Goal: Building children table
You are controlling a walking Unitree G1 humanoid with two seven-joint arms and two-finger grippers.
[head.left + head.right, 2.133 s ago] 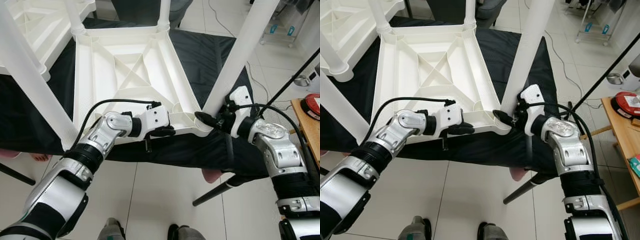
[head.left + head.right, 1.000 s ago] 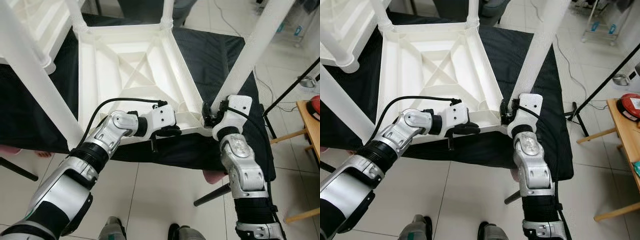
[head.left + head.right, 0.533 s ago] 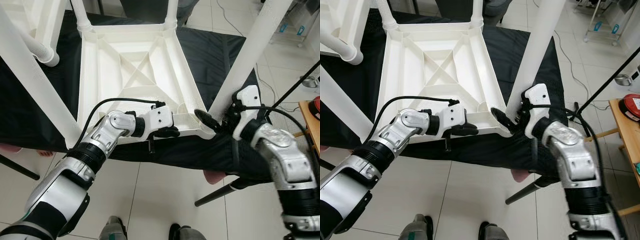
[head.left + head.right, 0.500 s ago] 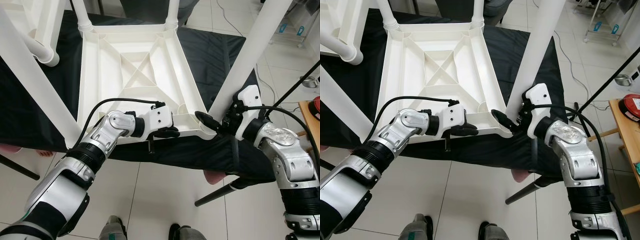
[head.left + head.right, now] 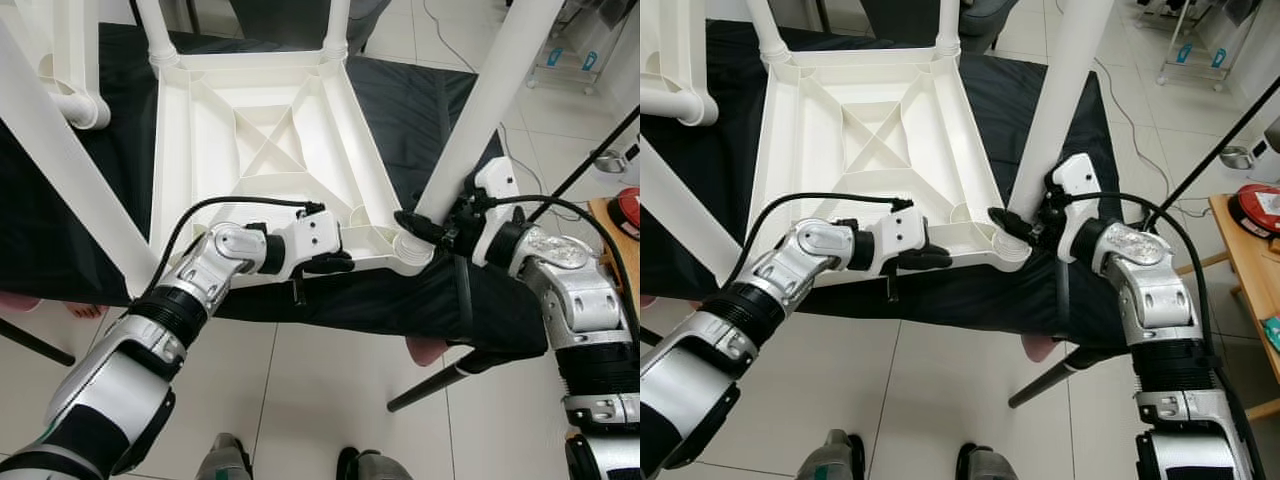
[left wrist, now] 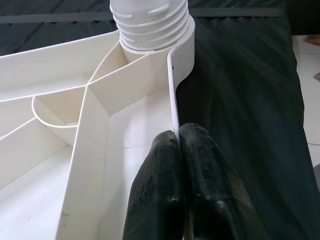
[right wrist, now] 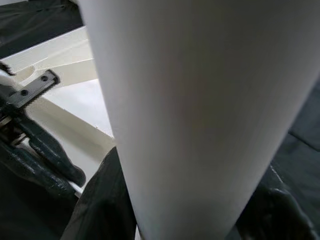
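Tabletop (image 5: 250,150) lies upside down on black cloth (image 5: 430,110); left gripper (image 6: 179,137) pinches its near rim, while right gripper (image 5: 425,228) clasps the white leg (image 5: 480,110) at its corner socket.

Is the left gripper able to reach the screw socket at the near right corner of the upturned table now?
Probably not while it holds. The left gripper is shut on the table's rim, a way along from the socket, where the right gripper already grips the leg.

Head stereo pair: high, looking down at upturned table (image 5: 260,150) | wrist cameras: close on its near-right corner
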